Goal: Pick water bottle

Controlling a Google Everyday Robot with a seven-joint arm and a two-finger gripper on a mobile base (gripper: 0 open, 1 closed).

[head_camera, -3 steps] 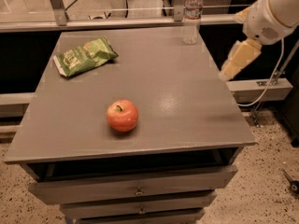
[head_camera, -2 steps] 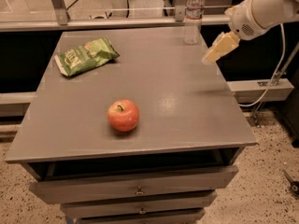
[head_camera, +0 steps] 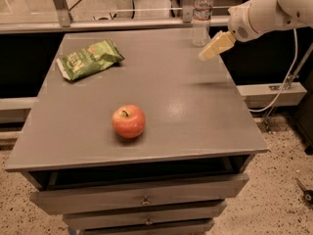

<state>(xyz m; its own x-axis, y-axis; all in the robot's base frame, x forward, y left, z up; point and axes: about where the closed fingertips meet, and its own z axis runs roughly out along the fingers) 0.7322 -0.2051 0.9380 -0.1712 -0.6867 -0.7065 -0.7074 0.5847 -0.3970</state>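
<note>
The water bottle (head_camera: 202, 14) is clear plastic with a white cap and a pale label band. It stands upright at the far right corner of the grey table (head_camera: 146, 97). My gripper (head_camera: 208, 54) comes in from the right on a white arm, with its tan fingers hanging above the table's right side. It is just in front of the bottle and a little below it in the view, not touching it. It holds nothing.
A red apple (head_camera: 128, 121) sits near the table's front middle. A green chip bag (head_camera: 88, 58) lies at the far left. Drawers (head_camera: 142, 199) are below the tabletop. A metal rail (head_camera: 122, 23) runs behind the table. A white cable (head_camera: 286, 77) hangs at right.
My gripper has moved left from beyond the table's right edge, to over the table near the bottle. The bottle, apple and chip bag have not moved.
</note>
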